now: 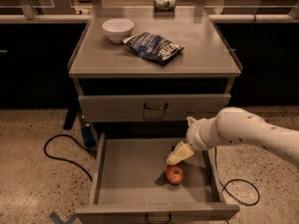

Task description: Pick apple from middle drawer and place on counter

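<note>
The red apple (174,174) lies on the bare floor of the open middle drawer (126,171), right of centre and toward the front. My gripper (176,155) reaches in from the right on a white arm and hangs just above and slightly behind the apple, its pale fingers pointing down-left at it. It holds nothing. The counter (196,50) is the flat grey top of the cabinet above.
On the counter stand a white bowl (117,29) and a dark blue chip bag (154,47). A can (164,3) lies at the back edge. A closed drawer (154,108) with a black loop handle sits above the open one. Black cables (65,153) lie on the floor at both sides.
</note>
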Robot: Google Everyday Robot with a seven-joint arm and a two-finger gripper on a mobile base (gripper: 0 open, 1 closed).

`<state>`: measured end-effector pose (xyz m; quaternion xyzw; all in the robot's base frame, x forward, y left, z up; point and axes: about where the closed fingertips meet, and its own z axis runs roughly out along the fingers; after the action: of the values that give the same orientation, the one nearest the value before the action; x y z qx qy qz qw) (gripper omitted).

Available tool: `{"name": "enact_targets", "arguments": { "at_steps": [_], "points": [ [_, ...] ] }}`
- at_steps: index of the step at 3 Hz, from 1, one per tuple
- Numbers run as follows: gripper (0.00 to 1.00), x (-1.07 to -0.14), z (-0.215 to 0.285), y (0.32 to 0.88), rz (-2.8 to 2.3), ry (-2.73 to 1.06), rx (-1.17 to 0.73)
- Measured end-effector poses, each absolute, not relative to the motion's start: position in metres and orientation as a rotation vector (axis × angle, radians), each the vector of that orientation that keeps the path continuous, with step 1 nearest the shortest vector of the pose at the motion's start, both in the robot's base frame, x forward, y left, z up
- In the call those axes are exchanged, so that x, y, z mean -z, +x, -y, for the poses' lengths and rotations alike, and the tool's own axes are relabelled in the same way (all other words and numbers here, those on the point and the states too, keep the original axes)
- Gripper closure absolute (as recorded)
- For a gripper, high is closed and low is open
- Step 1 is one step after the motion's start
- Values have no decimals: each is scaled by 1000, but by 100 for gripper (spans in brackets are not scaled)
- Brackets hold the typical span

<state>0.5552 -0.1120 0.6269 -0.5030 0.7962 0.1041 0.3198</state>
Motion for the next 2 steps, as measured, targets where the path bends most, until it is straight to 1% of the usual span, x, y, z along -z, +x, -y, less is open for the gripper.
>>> {"name": "enact_targets", "arguments": {
  "at_steps": [1,2],
  "points": [
    [0,-592,126,569,-2213,-1355,-160],
    [0,-587,113,581,-2255,-1337,-158]
  ]
}}
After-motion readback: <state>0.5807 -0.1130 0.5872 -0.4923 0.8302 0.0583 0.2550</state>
